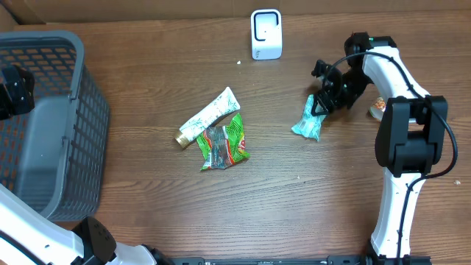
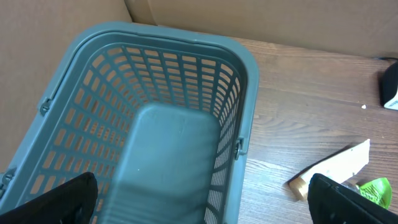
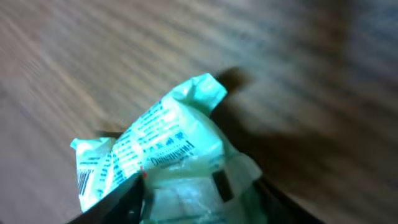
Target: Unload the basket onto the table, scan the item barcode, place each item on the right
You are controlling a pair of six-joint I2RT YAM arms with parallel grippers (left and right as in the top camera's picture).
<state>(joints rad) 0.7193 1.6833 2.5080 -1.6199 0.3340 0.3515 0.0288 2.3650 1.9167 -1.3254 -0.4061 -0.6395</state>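
A teal plastic packet point(image 1: 307, 121) lies on the wooden table at the right, a barcode showing at one end in the right wrist view. My right gripper point(image 1: 325, 99) is at its upper end. In the right wrist view the packet point(image 3: 161, 143) fills the gap between the two dark fingers, and the right gripper point(image 3: 199, 202) is closing on it. The white scanner point(image 1: 266, 34) stands upright at the back centre, apart from the packet. My left gripper point(image 1: 16, 88) hangs wide open over the grey basket point(image 2: 155, 81) with nothing between its fingers point(image 2: 348, 199).
A white tube point(image 1: 210, 116) and a green crumpled packet point(image 1: 223, 143) lie mid-table. A small orange item point(image 1: 377, 108) sits beside the right arm. The basket point(image 1: 88, 140) fills the left side. Cardboard lines the back edge.
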